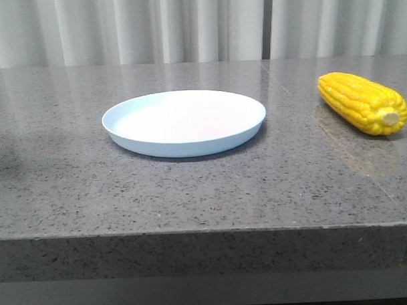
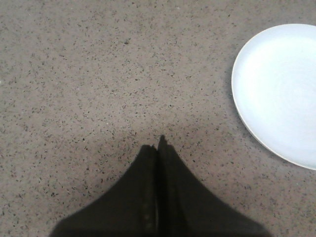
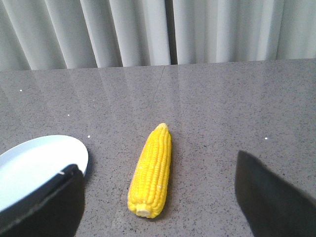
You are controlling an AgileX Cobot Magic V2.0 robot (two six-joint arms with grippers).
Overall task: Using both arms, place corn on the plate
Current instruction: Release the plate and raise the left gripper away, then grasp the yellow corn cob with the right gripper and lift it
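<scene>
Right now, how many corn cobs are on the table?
1. The corn lies on the table's right side, apart from the plate, stub end toward the front edge. The right hand is open above it. None appears hidden.

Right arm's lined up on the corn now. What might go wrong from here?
The corn is round and glossy, lying apart from the plate, so it might roll or slip as the open right gripper closes. The plate's rim is low, so a released cob may roll off. The left gripper is shut, unready to help.
</scene>
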